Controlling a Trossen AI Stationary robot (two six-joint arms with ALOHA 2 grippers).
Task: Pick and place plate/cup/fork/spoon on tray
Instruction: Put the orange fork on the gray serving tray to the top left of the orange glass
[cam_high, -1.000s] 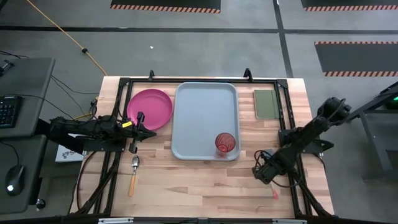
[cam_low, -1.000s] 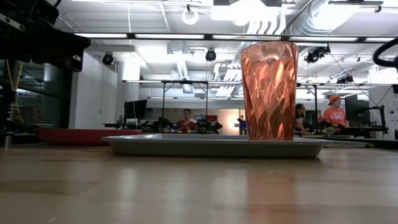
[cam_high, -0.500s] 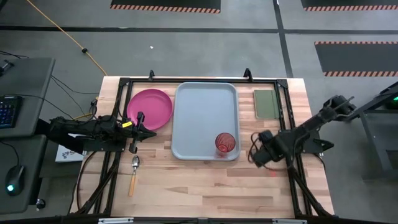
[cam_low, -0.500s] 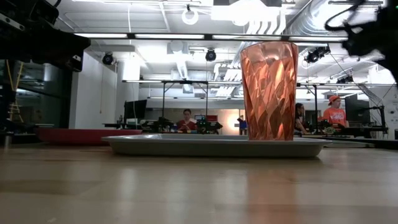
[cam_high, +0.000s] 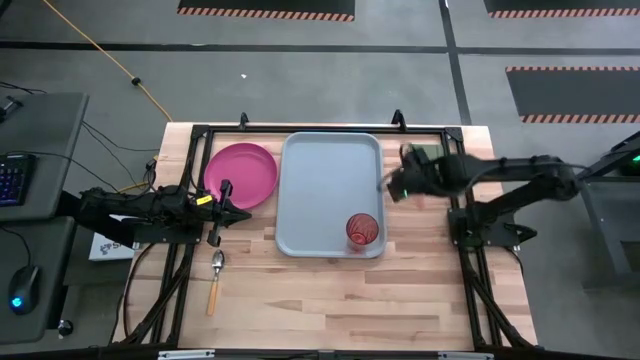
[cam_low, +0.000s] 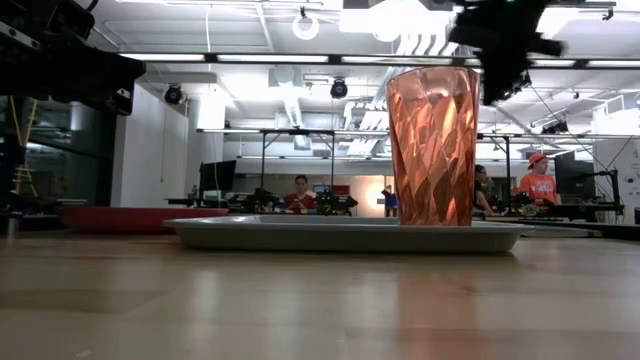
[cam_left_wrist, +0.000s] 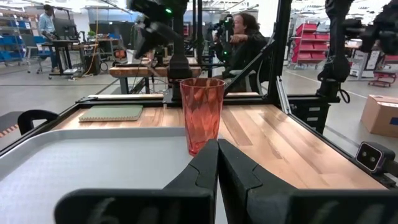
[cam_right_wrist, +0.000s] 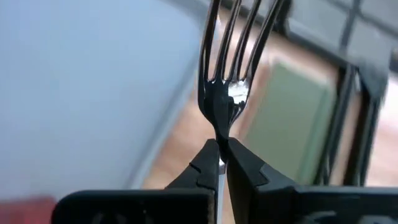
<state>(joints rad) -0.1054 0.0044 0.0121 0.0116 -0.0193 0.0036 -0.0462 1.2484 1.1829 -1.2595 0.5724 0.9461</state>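
Note:
The grey-blue tray (cam_high: 320, 170) lies mid-table with the red-orange cup (cam_high: 362, 230) upright in its near right corner; both also show in the low view, tray (cam_low: 300, 234) and cup (cam_low: 432, 145). The pink plate (cam_high: 241, 176) lies left of the tray. The spoon (cam_high: 215, 275) lies on the wood near the plate. My right gripper (cam_high: 393, 185) hovers by the tray's right rim, shut on the fork (cam_right_wrist: 239, 37). My left gripper (cam_left_wrist: 217, 163) is shut and empty, raised at the tray's left side. My right gripper pinches the fork's metal neck (cam_right_wrist: 219, 121), just behind the tines, between its two fingertips. The fork runs on along the fingers, tines pointing away toward the tray. The handle is hidden behind the fingers. The fork is lifted clear of table and tray.
A dark green pad (cam_high: 430, 168) lies right of the tray, partly under my right arm. Black frame rails run along the table's sides. People sit at benches in the room beyond the table.
My right gripper has risen from low near the table's near right and swung toward the far edge and left, up to the tray's right rim, carrying the fork clear of the table. The cup, plate and spoon have stayed put.

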